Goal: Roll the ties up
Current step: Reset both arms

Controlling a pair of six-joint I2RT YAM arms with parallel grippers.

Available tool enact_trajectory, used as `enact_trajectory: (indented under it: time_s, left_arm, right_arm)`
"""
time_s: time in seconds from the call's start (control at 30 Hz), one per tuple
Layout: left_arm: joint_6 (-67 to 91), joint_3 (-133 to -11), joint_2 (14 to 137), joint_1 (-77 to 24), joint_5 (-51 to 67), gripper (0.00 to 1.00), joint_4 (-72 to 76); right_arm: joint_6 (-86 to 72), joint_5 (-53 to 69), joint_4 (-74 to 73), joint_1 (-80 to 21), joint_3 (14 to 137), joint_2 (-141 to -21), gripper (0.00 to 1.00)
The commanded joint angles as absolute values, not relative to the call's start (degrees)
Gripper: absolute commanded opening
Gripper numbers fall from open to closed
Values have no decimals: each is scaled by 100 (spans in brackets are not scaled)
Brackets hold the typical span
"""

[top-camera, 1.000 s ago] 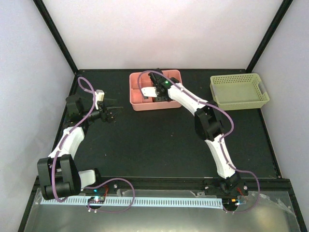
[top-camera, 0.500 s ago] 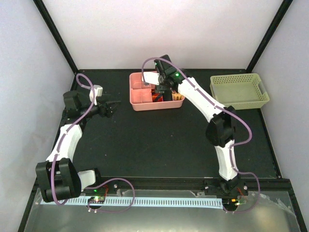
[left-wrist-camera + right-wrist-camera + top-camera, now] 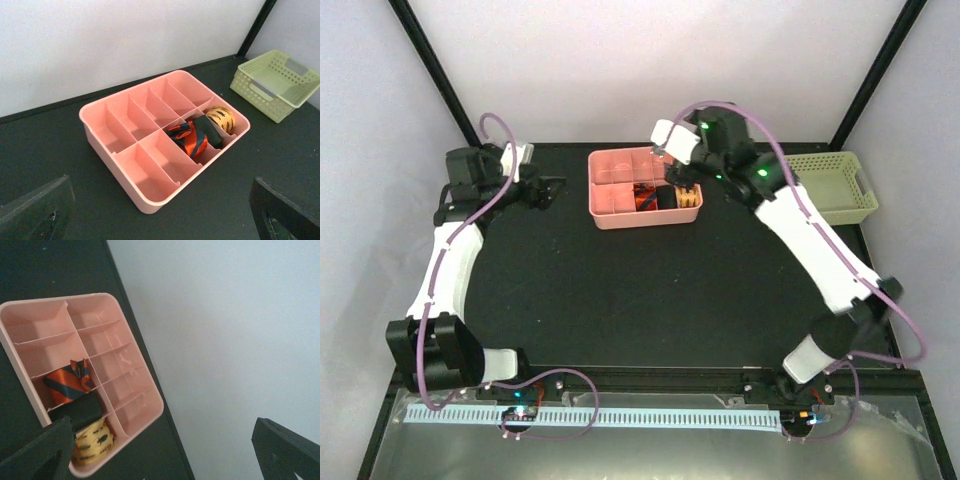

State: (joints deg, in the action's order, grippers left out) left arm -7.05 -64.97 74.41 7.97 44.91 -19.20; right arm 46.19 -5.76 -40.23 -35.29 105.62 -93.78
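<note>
The orange-red tie with navy stripes point(image 3: 645, 198) lies rolled in a front compartment of the pink tray point(image 3: 620, 222). A dark rolled tie point(image 3: 665, 197) and a yellow patterned one point(image 3: 688, 197) fill the compartments to its right. My right gripper point(image 3: 682, 178) hovers open and empty above the tray's right end. My left gripper point(image 3: 552, 190) is open and empty, left of the tray. The left wrist view shows the tray point(image 3: 100, 145) and the striped tie point(image 3: 189, 139). The right wrist view shows the tray point(image 3: 37, 320) and the striped tie point(image 3: 70, 382) from above.
A pale green basket point(image 3: 830, 190) stands at the back right, also in the left wrist view point(image 3: 275, 82). The tray's other compartments are bare. White walls and black frame posts close in the back and sides of the black table.
My right gripper has lifted out of the tray and its arm has swung out to the right. My left arm has pulled back toward the far left corner.
</note>
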Motion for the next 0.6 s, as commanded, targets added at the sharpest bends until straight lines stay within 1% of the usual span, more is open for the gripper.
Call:
enact_trajectory:
  time_s: [0.0,0.1,0.17,0.33,0.43,0.57]
  left_arm:
    - [-1214,-7179,7750,227,3609,99,-2937]
    - [-1249,-7439,7968,-401,2750,99,-3243]
    - [-1225,-7501,8087,-714,2492,99,-3339]
    - [-1089,-7232,8184,-1020,2538,99,-3118]
    - [-1080,-6950,8300,-1112,2366,99,-3055]
    - [-1025,-6686,8524,-1160,2127,99,-3149]
  right_arm:
    - [3589,-346,-3674,-3202,9781,-8451,100]
    - [3047,-124,-3570,-2777,9084,-7886,100]
    - [2568,291,-3435,-2334,8556,-7529,100]
    - [1438,1384,-2792,-1146,6961,-6741,100]
    - [980,1805,-2254,-663,5772,-6283,100]
    - [695,2067,-1869,-537,4869,-6034,100]
